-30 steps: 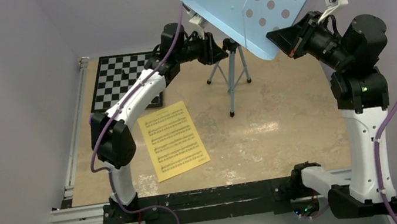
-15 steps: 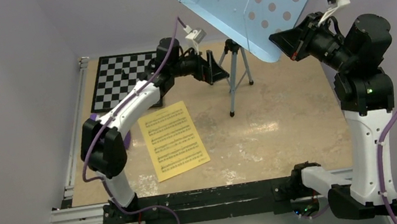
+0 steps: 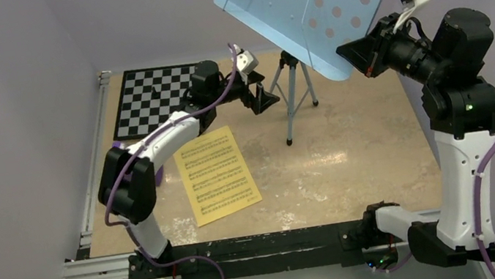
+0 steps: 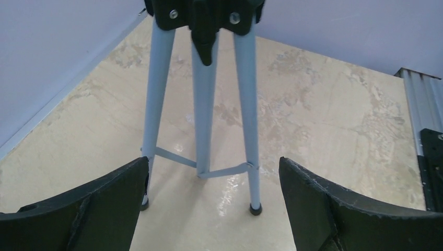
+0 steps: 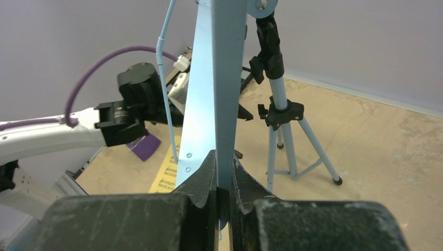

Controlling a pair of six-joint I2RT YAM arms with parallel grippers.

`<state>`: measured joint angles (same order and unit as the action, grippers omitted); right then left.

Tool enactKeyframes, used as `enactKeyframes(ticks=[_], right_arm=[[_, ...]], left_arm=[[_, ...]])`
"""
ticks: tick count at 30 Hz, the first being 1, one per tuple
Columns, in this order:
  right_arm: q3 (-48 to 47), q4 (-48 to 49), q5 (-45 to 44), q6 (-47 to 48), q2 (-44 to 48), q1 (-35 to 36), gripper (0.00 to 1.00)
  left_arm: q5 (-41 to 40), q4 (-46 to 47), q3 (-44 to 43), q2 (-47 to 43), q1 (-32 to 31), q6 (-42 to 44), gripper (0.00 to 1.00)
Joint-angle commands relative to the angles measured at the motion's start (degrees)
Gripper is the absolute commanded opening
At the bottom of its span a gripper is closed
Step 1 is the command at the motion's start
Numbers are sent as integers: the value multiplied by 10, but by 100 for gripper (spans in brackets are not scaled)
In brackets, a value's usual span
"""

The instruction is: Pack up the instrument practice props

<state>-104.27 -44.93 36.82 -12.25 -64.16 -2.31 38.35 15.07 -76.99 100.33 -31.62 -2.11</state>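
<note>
Your left arm [image 3: 162,134] reaches forward low over the marbled tan tabletop [image 3: 366,159], elbow bent. The left gripper [image 3: 262,98] is spread wide and holds nothing. It faces the legs of the light blue tripod music stand [image 3: 290,96], near them but apart.

Your right arm [image 3: 457,152] stands tall with its forearm turned left. The right gripper [image 3: 358,56] is clenched on the lower edge of the stand's hole-dotted tray [image 3: 313,4], which tilts high above the table.

The yellow sheet of printed music [image 3: 218,175] lies flat just beside your left arm. The small purple pyramid metronome [image 5: 144,146] is mostly hidden behind that arm.
</note>
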Motion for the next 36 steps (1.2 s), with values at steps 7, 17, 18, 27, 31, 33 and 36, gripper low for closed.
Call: enactKeyframes(ticks=[7, 17, 18, 27, 31, 33, 36], right_arm=[[-39, -72, -20, 62, -6, -2, 0], [-61, -88, -18, 65, -26, -2, 0], [-64, -89, -18, 65, -27, -2, 0], [-84, -102, -20, 76, -39, -2, 0], [-85, -103, -21, 77, -41, -2, 0], [-82, -103, -21, 76, -40, -2, 0], [-79, -103, -20, 75, -41, -2, 0]], left_arm=[[6, 151, -114, 128, -31, -13, 99], [36, 163, -152, 192, -64, -51, 96], [37, 167, -149, 191, -63, -62, 96], [175, 193, -96, 153, -45, -110, 99], [191, 195, -91, 153, -44, -98, 99], [167, 201, -92, 157, -57, -94, 99], [103, 208, -95, 165, -79, -83, 99]])
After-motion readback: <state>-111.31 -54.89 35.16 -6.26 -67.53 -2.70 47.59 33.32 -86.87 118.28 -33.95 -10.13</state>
